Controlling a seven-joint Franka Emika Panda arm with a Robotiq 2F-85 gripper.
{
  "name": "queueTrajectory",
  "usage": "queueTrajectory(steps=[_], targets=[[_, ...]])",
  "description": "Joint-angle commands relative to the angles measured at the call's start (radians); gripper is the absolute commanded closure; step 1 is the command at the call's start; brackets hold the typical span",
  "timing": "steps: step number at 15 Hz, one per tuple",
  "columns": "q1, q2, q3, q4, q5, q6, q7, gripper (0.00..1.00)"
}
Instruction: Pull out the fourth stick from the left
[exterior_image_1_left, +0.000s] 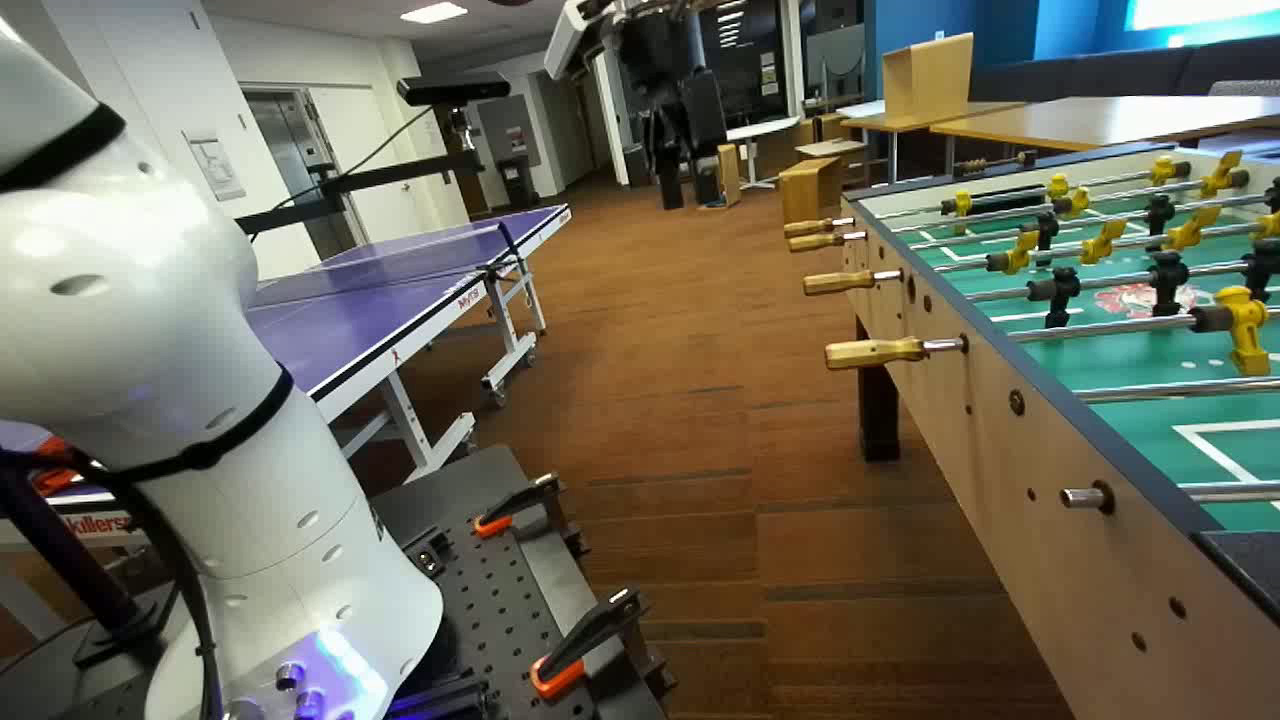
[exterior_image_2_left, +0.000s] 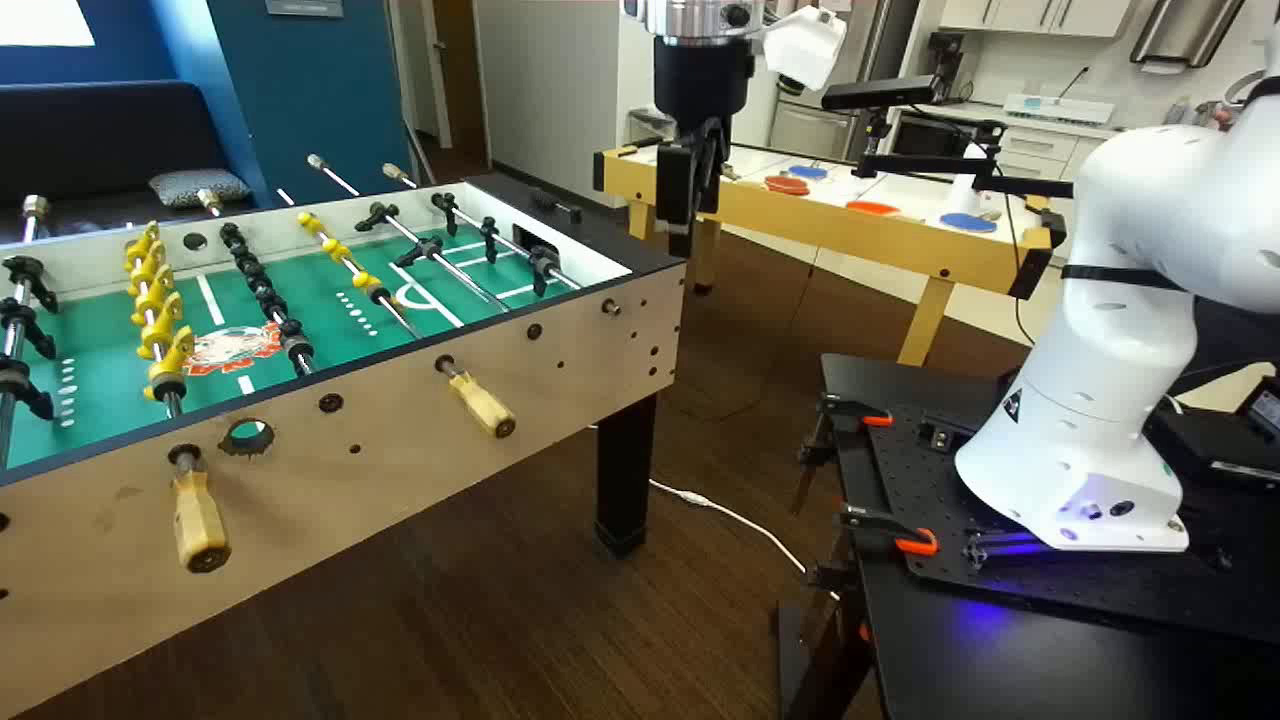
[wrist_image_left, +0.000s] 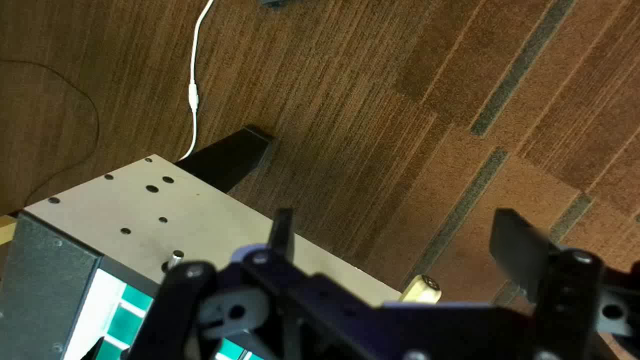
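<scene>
pincer (wrist_image_left: 394, 222) gapes, seemingly higher than fourth stick (exterior_image_2_left: 480, 402)

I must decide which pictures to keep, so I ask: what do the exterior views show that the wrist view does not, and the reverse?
Both exterior views, but not the wrist view, show the robot's white arm, orange-tipped clamps and yellow players. Only the wrist view clearly shows grey plates with round holes near the fingers. All three share the foosball table, a tan handle, a bare rod end and the fingers.

A foosball table (exterior_image_1_left: 1010, 460) and ping-pong table (exterior_image_1_left: 390, 308) mark a recreation lounge.
</scene>
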Motion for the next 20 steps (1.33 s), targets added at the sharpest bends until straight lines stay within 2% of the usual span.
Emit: queueTrajectory(steps=[1, 12, 16, 20], targets=[[0.018, 0.001, -0.017, 0.001, -0.006, -0.002, 0.004, 0.00], [0.025, 0.027, -0.011, 0.027, 0.002, 0.016, 0.013, 0.00], [0.046, 0.137, -0.002, 0.124, 0.021, 0.107, 0.034, 0.00], [0.071, 0.309, -0.001, 0.275, 0.026, 0.223, 0.097, 0.00]])
